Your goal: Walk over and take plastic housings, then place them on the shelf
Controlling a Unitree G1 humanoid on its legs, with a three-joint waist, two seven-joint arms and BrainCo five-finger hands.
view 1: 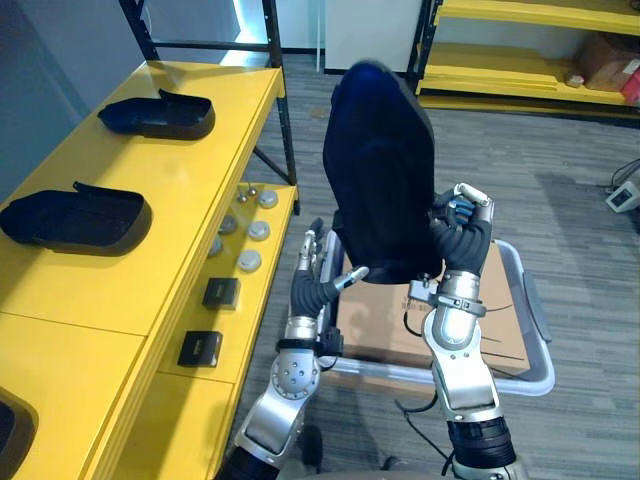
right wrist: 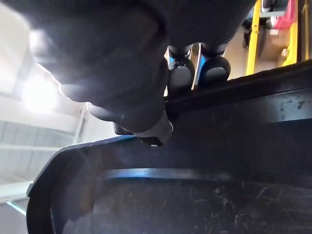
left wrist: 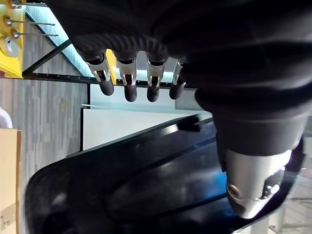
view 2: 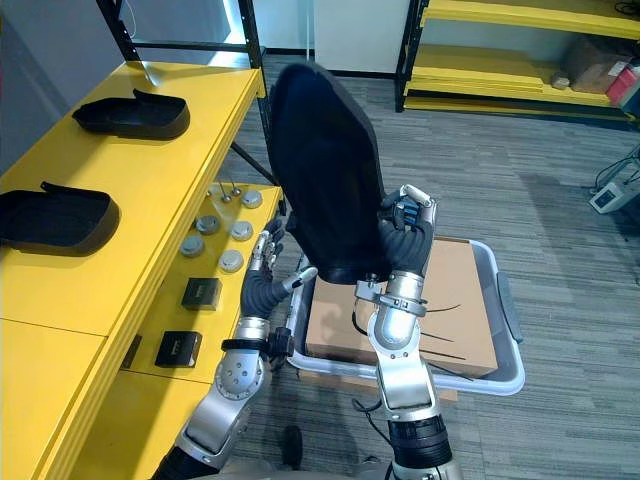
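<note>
Upright black housing (view 1: 380, 190) hides part of the box (view 1: 395, 338); right hand (view 1: 460, 238) fingers curl round its edge, left hand (view 1: 316, 290) fingers straight

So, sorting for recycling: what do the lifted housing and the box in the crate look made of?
Housing: probably moulded plastic, near-black and semi-gloss, with soft highlights and fine scuffs showing on it. Box: cardboard by its look, with a plain matte brown surface and straight edges.
</note>
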